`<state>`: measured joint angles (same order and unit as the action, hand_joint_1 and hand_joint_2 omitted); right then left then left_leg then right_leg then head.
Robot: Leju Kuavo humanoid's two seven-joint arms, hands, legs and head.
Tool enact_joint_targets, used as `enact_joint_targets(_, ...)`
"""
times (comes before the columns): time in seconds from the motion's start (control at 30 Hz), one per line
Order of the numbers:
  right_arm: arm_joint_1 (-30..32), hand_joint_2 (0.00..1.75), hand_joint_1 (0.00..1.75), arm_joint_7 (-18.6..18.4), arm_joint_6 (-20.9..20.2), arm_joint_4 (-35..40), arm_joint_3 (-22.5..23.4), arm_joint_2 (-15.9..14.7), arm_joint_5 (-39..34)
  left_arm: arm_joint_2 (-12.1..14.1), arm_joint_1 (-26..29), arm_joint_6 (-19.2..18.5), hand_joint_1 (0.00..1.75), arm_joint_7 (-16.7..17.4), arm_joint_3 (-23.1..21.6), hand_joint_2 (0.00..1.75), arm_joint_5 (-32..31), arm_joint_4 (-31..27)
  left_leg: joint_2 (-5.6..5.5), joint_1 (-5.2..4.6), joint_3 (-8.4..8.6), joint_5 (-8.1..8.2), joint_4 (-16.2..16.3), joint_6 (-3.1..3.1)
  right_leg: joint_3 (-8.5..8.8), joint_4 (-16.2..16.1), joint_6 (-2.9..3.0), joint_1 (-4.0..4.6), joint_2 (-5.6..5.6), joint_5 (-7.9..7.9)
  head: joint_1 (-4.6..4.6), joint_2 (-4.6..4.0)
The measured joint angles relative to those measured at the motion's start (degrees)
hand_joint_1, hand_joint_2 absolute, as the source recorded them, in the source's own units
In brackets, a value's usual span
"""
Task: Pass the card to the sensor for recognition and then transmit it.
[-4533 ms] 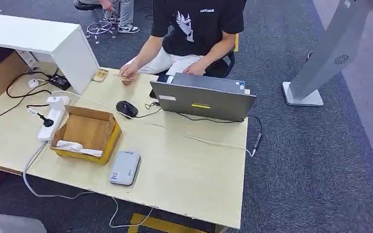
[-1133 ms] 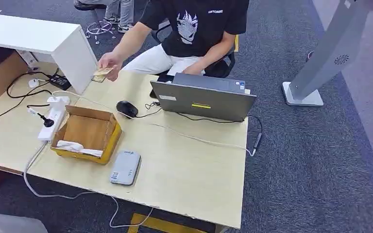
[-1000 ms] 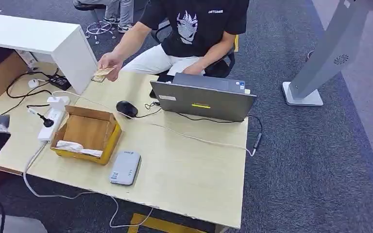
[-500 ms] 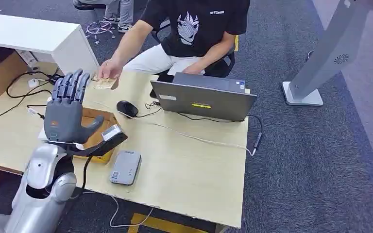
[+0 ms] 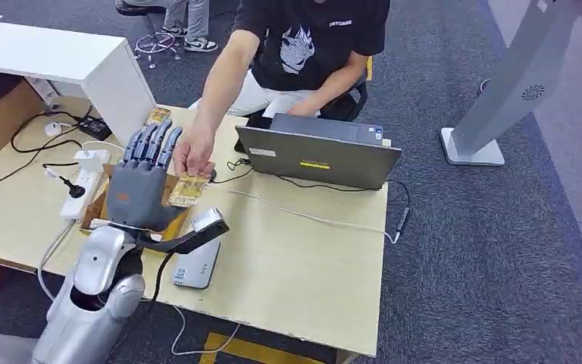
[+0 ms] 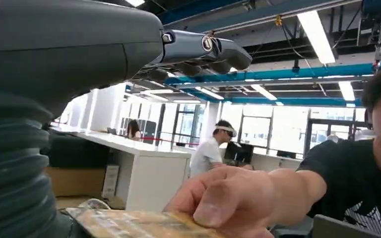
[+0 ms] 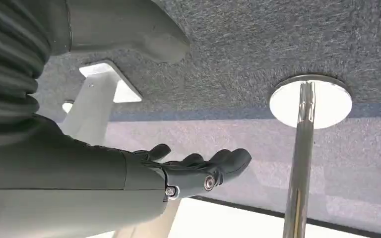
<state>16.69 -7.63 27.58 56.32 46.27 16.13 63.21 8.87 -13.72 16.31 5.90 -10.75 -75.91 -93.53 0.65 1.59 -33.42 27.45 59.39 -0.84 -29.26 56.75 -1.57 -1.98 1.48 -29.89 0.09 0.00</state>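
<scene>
Left hand (image 5: 140, 186) raised (fingers apart); card (image 5: 188, 189) beside

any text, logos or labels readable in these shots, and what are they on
Person's black t-shirt: small white chest lettering and a white graphic, too blurred to read.
Laptop: yellow sticker on the lid, unreadable.
Grey card reader: label print too small to read.
Card the person holds beside the left robot hand: patterned print, no legible words.
Grey kiosk: round emblem, no text.
Nothing reads clearly.
</scene>
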Motion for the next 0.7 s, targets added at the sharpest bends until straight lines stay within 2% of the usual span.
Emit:
enact_joint_targets(0.13, -0.1, 1.75, 0.0, -0.1, 0.0, -0.3, 0.7, 0.0, 0.0, -0.5, 0.0, 0.2, 0.0, 0.3, -0.1, 1.75, 0.8, 0.7, 0.0, 0.0, 0.0, 0.0, 0.0, 0.0, 0.0, 0.0, 0.0, 0.0, 0.0, 0.0, -0.02, 0.0)
enact_joint_targets(0.2, -0.1, 1.75, 0.0, -0.2, 0.0, -0.4, 0.7, 0.0, 0.0, -0.7, 0.0, 0.3, 0.09, 0.3, -0.1, 1.75, 1.0, 0.9, 0.0, 0.0, 0.0, 0.0, 0.0, 0.0, 0.0, 0.0, 0.0, 0.01, 0.0, 0.0, 0.0, 0.0)
enact_joint_targets(0.37, -0.1, 1.75, 0.0, -0.2, 0.0, -0.4, 0.7, 0.0, 0.0, -0.7, 0.0, 0.3, 0.09, 0.3, -0.1, 1.75, 1.0, 0.9, 0.0, 0.0, 0.0, 0.0, 0.0, 0.0, 0.0, 0.0, 0.0, 0.01, 0.0, 0.0, 0.0, 0.0)
enact_joint_targets(0.4, -0.1, 1.75, 0.0, -0.2, 0.0, -0.4, 0.7, 0.0, 0.0, -0.7, 0.0, 0.3, 0.21, 0.3, -0.1, 1.75, 1.0, 0.9, 0.0, 0.0, 0.0, 0.0, 0.0, 0.0, 0.0, 0.0, 0.0, 0.01, 0.0, 0.0, 0.0, 0.0)
enact_joint_targets(0.43, -0.1, 1.75, 0.0, -0.2, 0.0, -0.4, 0.7, 0.0, 0.0, -0.7, 0.0, 0.3, 1.29, 0.3, -0.1, 1.75, 1.0, 0.9, 0.0, 0.0, 0.0, 0.0, 0.0, 0.0, -0.01, 0.0, 0.0, 0.01, 0.0, 0.0, 0.0, 0.0)
enact_joint_targets(0.47, -0.1, 1.75, 0.0, -0.4, 0.0, -0.5, 0.7, 0.0, -0.1, -0.9, 0.0, 0.3, 1.75, 0.3, -0.1, 1.75, 1.2, 1.0, 0.0, 0.0, -0.01, 0.0, 0.0, 0.0, -0.01, 0.0, 0.0, 0.0, 0.0, 0.0, 0.0, 0.0)
enact_joint_targets(0.7, 0.0, 1.75, 0.0, -1.5, 0.0, -0.5, 0.6, 0.0, -1.2, -0.9, 0.5, -0.1, 1.75, 0.0, -0.1, 1.75, 2.3, 2.1, 0.0, 0.0, -0.03, 0.0, 0.0, 0.0, -0.01, 0.0, 0.0, 0.0, 0.0, 0.0, 0.0, 0.0)
